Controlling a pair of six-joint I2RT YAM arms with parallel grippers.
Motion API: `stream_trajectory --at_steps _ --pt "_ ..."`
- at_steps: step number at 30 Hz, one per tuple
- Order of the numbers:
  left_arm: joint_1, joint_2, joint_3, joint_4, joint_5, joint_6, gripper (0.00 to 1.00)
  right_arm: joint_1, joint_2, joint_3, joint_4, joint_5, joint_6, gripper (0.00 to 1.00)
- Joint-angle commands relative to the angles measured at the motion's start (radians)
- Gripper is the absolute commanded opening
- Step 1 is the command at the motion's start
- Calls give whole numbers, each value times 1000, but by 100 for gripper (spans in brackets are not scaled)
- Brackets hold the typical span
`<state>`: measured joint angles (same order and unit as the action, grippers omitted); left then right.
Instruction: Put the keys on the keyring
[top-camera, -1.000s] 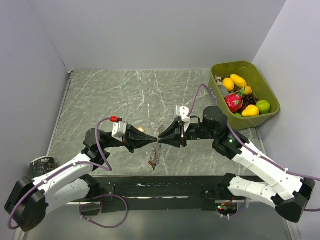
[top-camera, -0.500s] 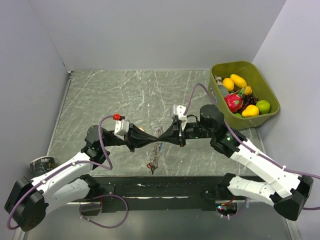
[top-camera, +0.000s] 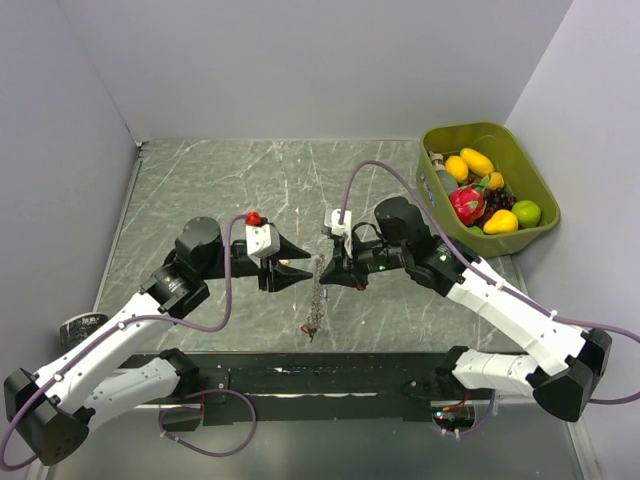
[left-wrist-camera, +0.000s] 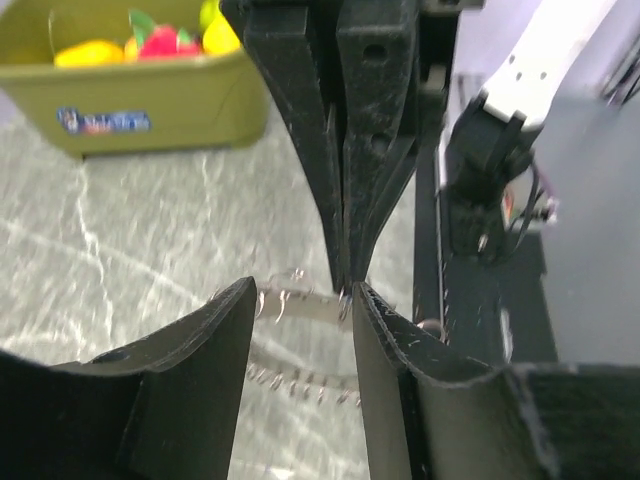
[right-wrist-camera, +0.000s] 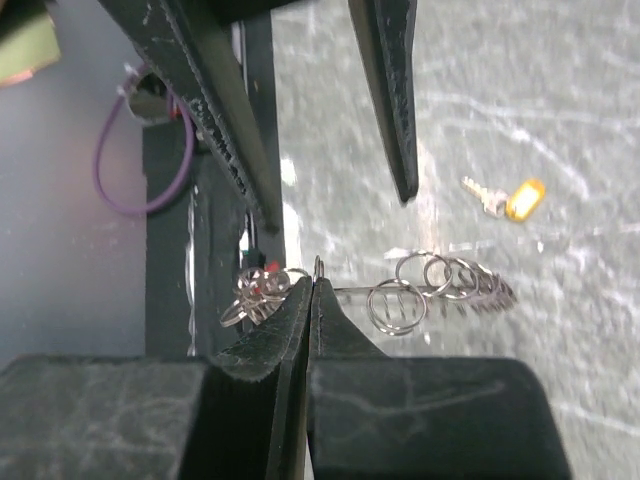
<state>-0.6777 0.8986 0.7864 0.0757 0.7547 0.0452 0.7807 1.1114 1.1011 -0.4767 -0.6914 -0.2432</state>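
Metal keyring (right-wrist-camera: 400, 290) hangs pinched in the fully closed right gripper (right-wrist-camera: 312, 283), seemingly steadied for threading, while the left gripper (left-wrist-camera: 303, 300) stands half open and empty astride that pinch; a yellow-tagged key (right-wrist-camera: 508, 200) lies apart on the table (right-wrist-camera: 560, 100).

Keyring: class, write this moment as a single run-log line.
right gripper: shut on keyring | left gripper: open, astride the wire | keyring: hangs from right gripper | yellow-tagged key: lying loose, unthreaded
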Motion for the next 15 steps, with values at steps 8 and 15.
stream_trajectory --at_steps 8,15 --pt "-34 135 165 -370 57 243 44 5 31 102 -111 38 -68 0" --pt "-88 186 163 -301 64 234 38 5 24 91 -99 29 -65 0"
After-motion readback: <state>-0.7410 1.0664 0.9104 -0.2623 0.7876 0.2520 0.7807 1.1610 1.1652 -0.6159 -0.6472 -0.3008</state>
